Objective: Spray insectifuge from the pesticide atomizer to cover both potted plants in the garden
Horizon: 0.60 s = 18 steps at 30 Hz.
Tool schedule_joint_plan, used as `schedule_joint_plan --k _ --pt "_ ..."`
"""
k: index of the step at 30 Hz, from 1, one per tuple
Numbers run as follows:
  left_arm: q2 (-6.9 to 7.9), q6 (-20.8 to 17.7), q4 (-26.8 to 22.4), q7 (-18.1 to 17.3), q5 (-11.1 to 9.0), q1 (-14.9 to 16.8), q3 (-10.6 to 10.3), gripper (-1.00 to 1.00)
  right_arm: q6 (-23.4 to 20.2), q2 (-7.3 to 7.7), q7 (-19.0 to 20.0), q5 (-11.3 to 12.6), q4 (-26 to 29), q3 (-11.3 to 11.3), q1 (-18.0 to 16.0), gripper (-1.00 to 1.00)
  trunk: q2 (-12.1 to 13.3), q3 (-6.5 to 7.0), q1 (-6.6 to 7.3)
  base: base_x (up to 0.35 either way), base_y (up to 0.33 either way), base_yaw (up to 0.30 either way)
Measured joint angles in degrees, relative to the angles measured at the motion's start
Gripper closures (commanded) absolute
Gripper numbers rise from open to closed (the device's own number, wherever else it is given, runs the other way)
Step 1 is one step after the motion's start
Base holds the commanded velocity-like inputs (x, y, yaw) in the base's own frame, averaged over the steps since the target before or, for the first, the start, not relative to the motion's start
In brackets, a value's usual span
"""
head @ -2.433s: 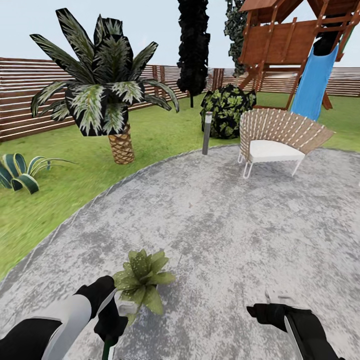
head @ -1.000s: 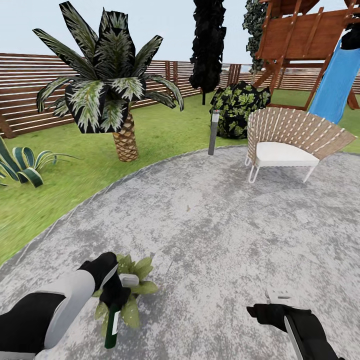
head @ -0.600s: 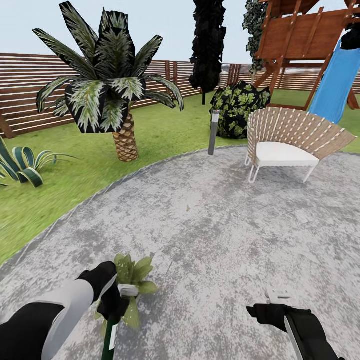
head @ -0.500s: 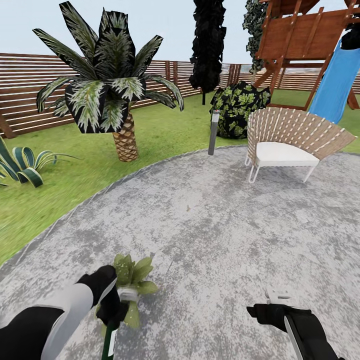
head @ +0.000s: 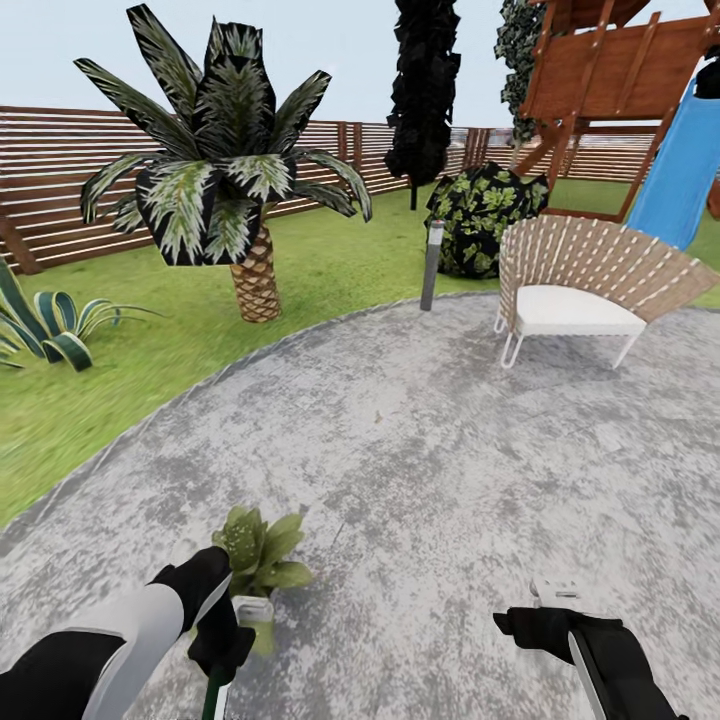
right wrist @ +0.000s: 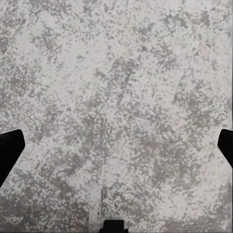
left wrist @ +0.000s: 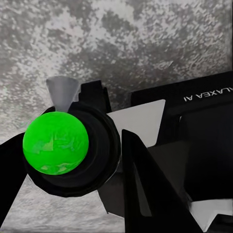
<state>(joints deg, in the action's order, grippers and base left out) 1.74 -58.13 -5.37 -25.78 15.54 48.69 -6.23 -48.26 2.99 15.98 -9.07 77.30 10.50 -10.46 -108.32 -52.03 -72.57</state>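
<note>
Lower now, pesticide atomizer [head: 232, 640] clamped in left end effector [head: 222, 630], beside potted plant [head: 258, 551].

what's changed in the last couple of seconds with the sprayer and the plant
The left gripper has kept hold of the atomizer and drawn it down and back toward the robot, so the bottle now hangs mostly out of the head view's bottom edge and more of the potted plant shows above it. The camera shifted a little too. The right gripper stayed open over the patio; nothing was let go.
</note>
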Motion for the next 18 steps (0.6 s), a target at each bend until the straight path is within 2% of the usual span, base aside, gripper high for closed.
schedule_joint_plan --k 9,13,18 --pt "0.0 0.0 0.0 0.0 0.0 0.1 -0.1 1.0 0.0 0.0 0.0 0.0 0.0 0.0 0.0 -1.0 0.0 0.0 0.0 0.066 -0.318 0.252" --pt "0.0 0.0 0.0 0.0 -0.3 0.2 0.0 1.0 0.0 0.0 0.0 -0.1 0.0 0.0 0.0 -1.0 0.0 -0.04 0.02 0.209 -0.272 0.245" --pt "-0.01 0.0 0.0 0.0 -0.1 0.2 0.0 1.0 0.0 0.01 0.0 -0.3 0.0 0.0 0.0 -1.0 0.0 -0.1 0.0 0.092 -0.094 0.064"
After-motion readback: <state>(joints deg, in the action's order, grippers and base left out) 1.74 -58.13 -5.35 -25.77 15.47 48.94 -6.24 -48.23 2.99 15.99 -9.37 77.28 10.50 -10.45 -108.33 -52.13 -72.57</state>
